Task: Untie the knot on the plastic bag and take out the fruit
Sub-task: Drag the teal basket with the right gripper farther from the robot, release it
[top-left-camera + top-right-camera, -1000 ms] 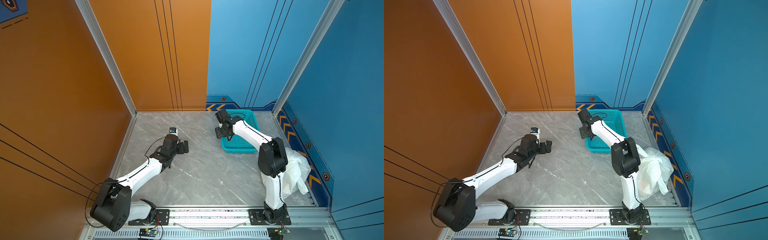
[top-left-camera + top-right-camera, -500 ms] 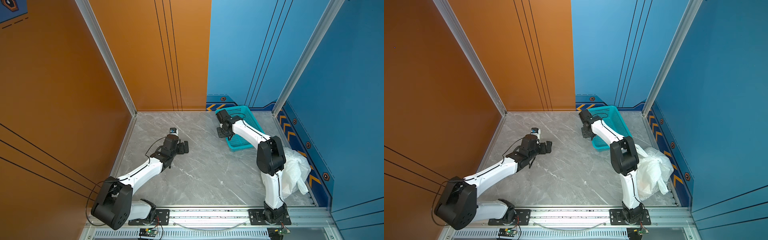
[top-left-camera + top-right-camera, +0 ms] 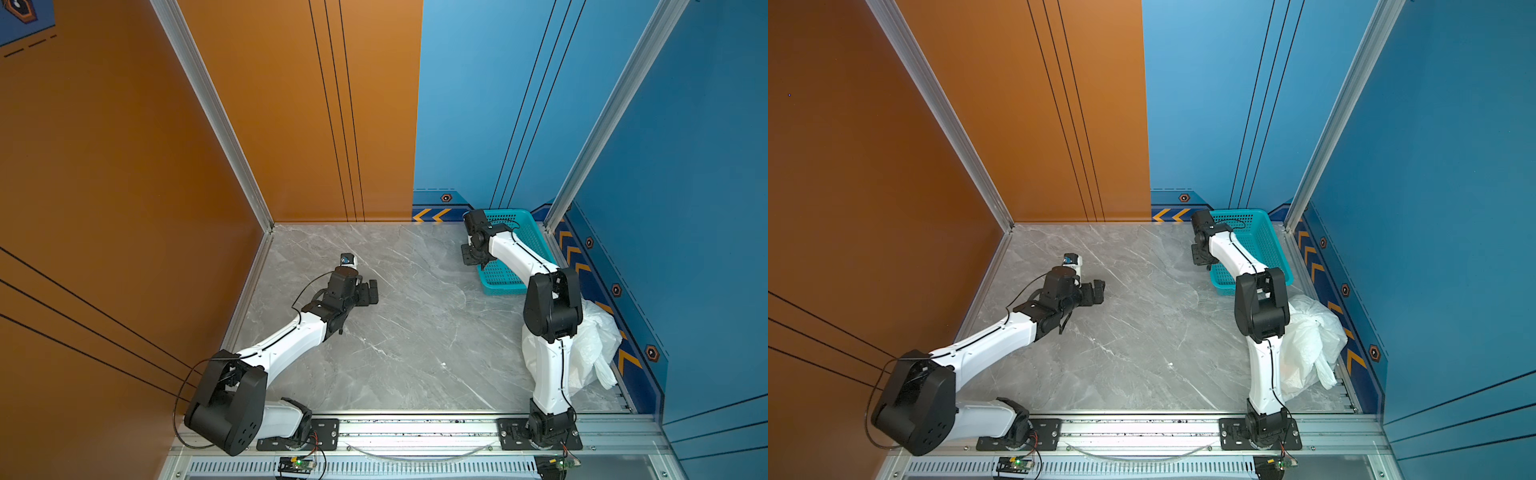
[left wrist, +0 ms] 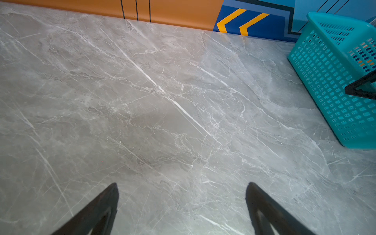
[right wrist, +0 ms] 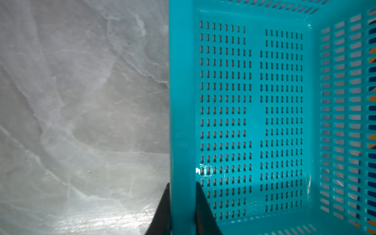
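The right end effector (image 5: 182,184) is closed on the left long wall of the teal basket (image 5: 181,101). One finger sits outside that wall and one inside, with the rim pinched between them. In both top views the basket (image 3: 505,214) stands at the far right corner of the tabletop (image 3: 415,332), close to the blue walls, and the right end effector (image 3: 478,259) meets it from the left side. Whether the basket's base lies flat on the tabletop cannot be told.

The left end effector (image 4: 182,184) is spread wide and holds nothing, with only bare grey marble between its fingers. In a top view it (image 3: 1096,293) is on the left half of the tabletop, about midway between near and far, pointing right and well apart from the basket.

The plastic bag (image 3: 598,336) lies crumpled at the near right, against the right wall and partly hidden behind the right arm (image 3: 552,307). Neither end effector touches it. The knot cannot be made out among the folds. A faint warm tint shows through the plastic low down (image 3: 1289,370), but no single fruit can be told apart.
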